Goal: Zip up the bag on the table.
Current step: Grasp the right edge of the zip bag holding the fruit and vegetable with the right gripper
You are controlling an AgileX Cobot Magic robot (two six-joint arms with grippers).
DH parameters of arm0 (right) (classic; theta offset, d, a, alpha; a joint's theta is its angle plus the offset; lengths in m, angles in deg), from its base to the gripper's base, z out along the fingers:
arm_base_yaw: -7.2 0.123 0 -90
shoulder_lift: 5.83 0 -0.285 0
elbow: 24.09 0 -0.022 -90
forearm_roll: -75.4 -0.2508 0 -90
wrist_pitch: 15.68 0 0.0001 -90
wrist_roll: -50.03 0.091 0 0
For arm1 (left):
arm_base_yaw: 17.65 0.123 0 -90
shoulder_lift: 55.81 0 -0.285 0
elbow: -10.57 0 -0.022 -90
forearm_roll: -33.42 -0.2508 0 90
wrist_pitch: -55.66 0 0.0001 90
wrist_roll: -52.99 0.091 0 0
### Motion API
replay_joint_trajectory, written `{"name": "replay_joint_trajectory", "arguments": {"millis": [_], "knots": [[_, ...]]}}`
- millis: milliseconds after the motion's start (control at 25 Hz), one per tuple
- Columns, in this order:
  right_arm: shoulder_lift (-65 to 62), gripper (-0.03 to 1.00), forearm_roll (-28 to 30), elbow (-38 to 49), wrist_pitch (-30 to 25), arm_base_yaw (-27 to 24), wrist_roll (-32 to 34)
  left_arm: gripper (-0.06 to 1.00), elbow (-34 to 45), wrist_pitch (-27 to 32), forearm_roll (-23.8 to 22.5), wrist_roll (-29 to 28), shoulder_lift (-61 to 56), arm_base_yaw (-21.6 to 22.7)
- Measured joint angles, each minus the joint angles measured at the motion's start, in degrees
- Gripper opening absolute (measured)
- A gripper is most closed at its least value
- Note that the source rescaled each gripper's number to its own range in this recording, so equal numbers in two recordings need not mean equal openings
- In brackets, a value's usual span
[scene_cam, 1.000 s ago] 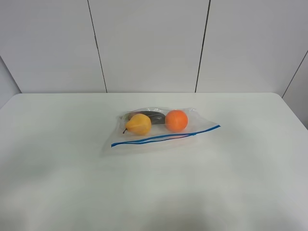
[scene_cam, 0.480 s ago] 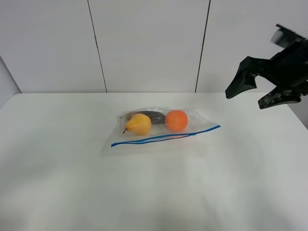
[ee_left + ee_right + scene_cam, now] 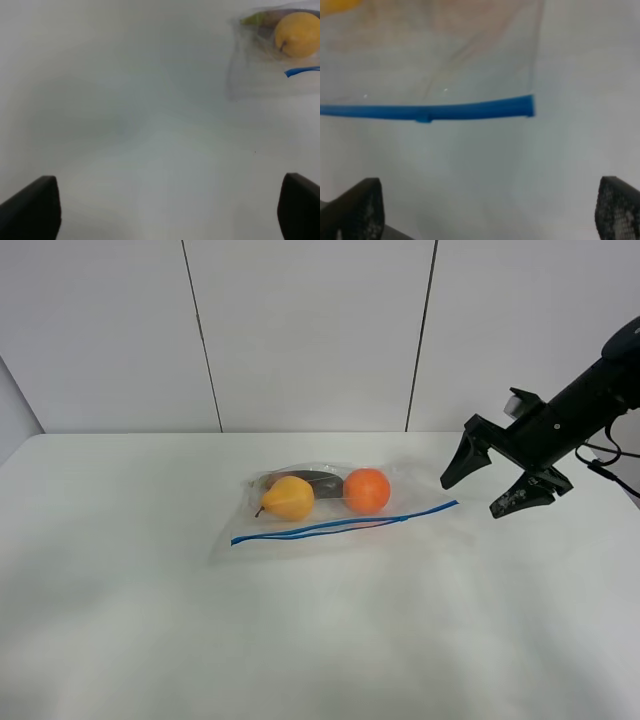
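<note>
**Zip bag at mid-counter, both pincers open**

The bag [image 3: 322, 515] lies flat on the counter [image 3: 300, 640], with the pear [image 3: 289, 497] on the left, the orange [image 3: 366, 490] on the right, and the blue zip strip [image 3: 340, 524] along its near edge. The right pincer [image 3: 475, 495] hangs just right of the strip's end, spread wide and empty. The left pincer [image 3: 165, 215] is likewise spread wide, holding nothing.

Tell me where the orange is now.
In the exterior high view, the orange lies inside the bag, right of the yellow pear and behind the blue zip strip.
</note>
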Motion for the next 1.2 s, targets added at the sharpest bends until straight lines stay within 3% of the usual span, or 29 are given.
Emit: {"name": "replay_joint_trajectory", "arguments": {"millis": [200, 360, 720, 1040, 1200], "knots": [[5.21, 0.96, -7.67, -0.26, -1.00, -1.92, -4.66, 1.00, 0.00, 0.00, 0.00, 0.00, 0.00, 0.00], [9.08, 0.86, -13.45, -0.26, -0.88, -1.92, -6.57, 1.00, 0.00, 0.00, 0.00, 0.00, 0.00, 0.00], [12.27, 0.51, -17.17, -0.26, 0.85, -1.92, -8.86, 1.00, 0.00, 0.00, 0.00, 0.00, 0.00, 0.00], [12.27, 0.32, -17.74, -0.26, 0.55, -1.92, -9.97, 1.00, 0.00, 0.00, 0.00, 0.00, 0.00, 0.00], [12.27, 0.28, -17.74, -0.26, 0.55, -1.92, -10.29, 1.00, 0.00, 0.00, 0.00, 0.00, 0.00, 0.00]]}}
